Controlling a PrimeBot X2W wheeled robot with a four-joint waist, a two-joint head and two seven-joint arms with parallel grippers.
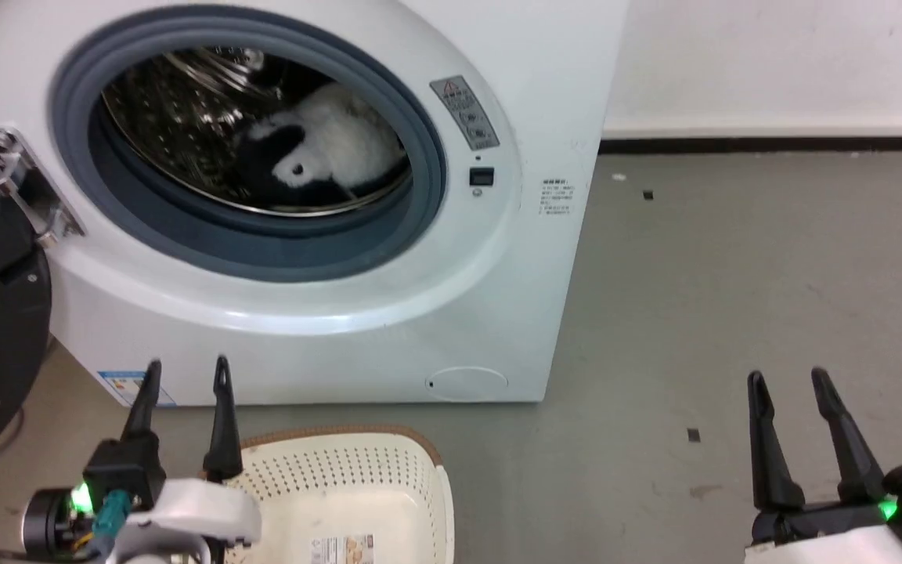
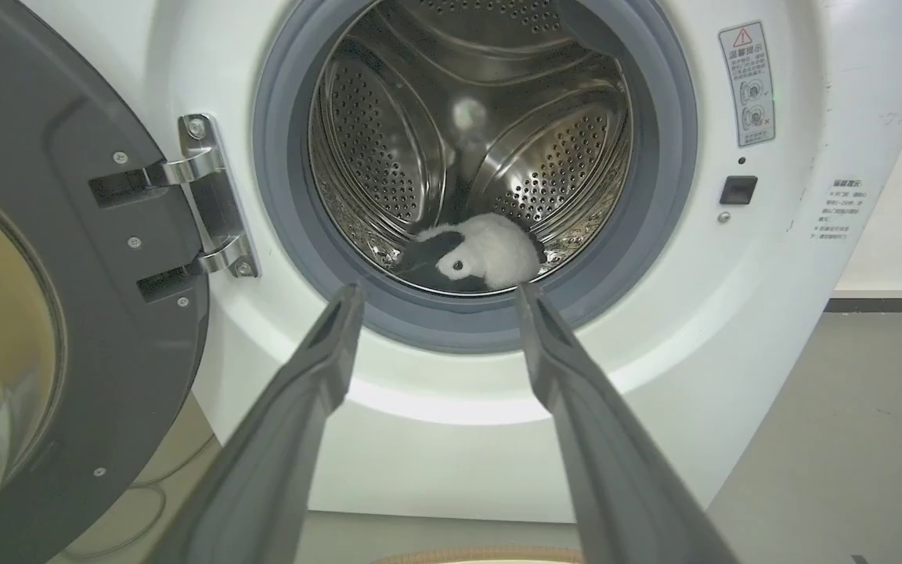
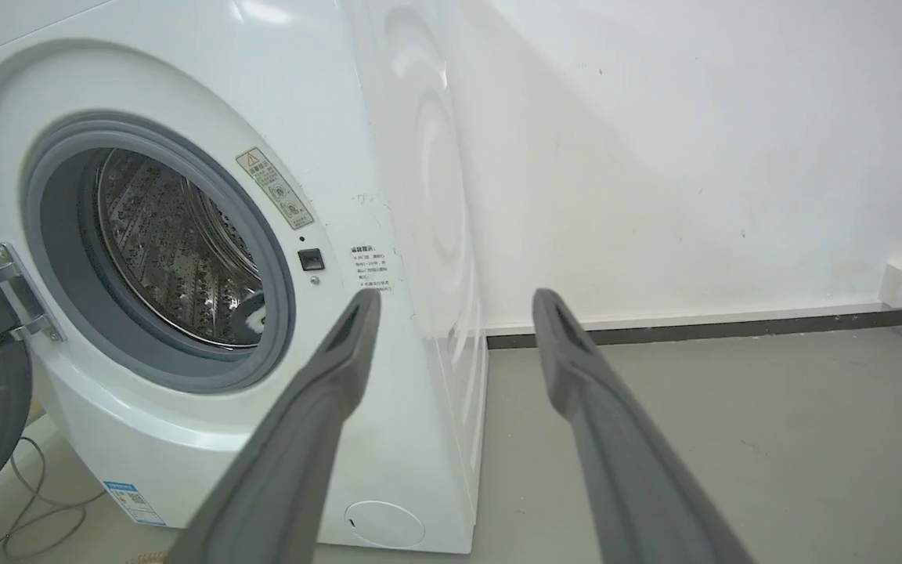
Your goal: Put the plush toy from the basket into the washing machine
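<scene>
In the head view, we record the fluffy white-and-black plush toy [image 1: 326, 149] inside the large white front-loading washing machine [image 1: 388, 313] — low in its shiny steel drum [image 1: 177, 110]. The cream perforated plastic basket [image 1: 357, 478] stands before it. Left wrist view: left gripper [image 2: 439, 290] spread, empty. Right wrist view: right gripper [image 3: 457, 294] likewise spread, empty.

1. washing machine [image 1: 451, 313]: white casing, smooth and glossy, catching reflections; its drum [image 2: 388, 157] is bright perforated steel, mirror-shiny; the door seal [image 2: 283, 235] is grey rubber, matt
2. door [image 2: 44, 298]: dark matt plastic ring; hinge [image 2: 216, 196] of polished metal
3. plush toy [image 1: 333, 149]: fluffy white-and-black pile, soft and dull
4. basket [image 1: 373, 486]: cream perforated plastic with a slight sheen; rim [image 1: 326, 432] brown with a braided look
5. left gripper [image 2: 437, 291]: fingers [image 2: 294, 423] dark grey, smooth, matt
6. floor [image 1: 733, 298]: grey, matt, scuffed and speckled
</scene>
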